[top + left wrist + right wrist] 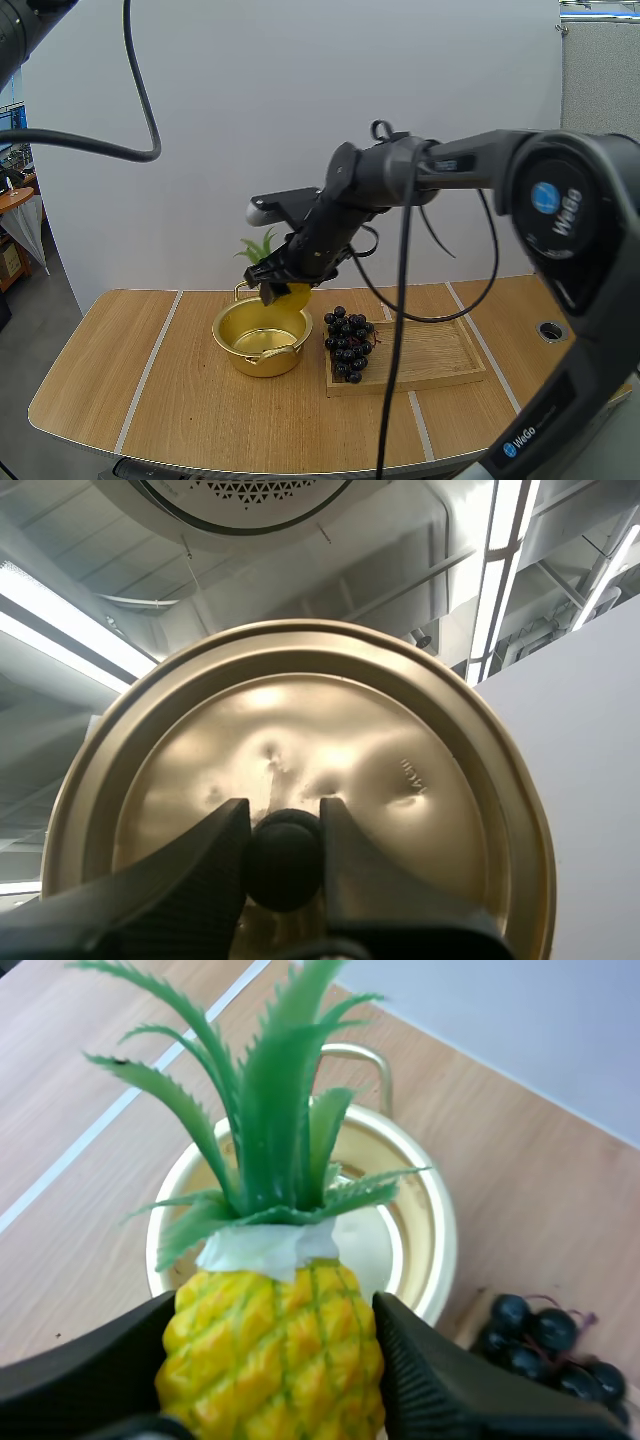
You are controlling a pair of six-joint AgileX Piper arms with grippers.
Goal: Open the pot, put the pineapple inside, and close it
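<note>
One step done — my left gripper pinched the lid knob, my right gripper pinched the pineapple above the pot — insertion and closing remained.

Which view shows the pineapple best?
Right wrist view: the pineapple sits close up, pinched in the right claw, with its leaves pointing toward the open pot. The high view catches a yellow sliver and leaf tips by that claw, above the pot. The left wrist view faces the lid, held by the left claw.

Wooden table, pale lines across top. Directly on it: open gold pot mid-table, wooden tray just beside.
</note>
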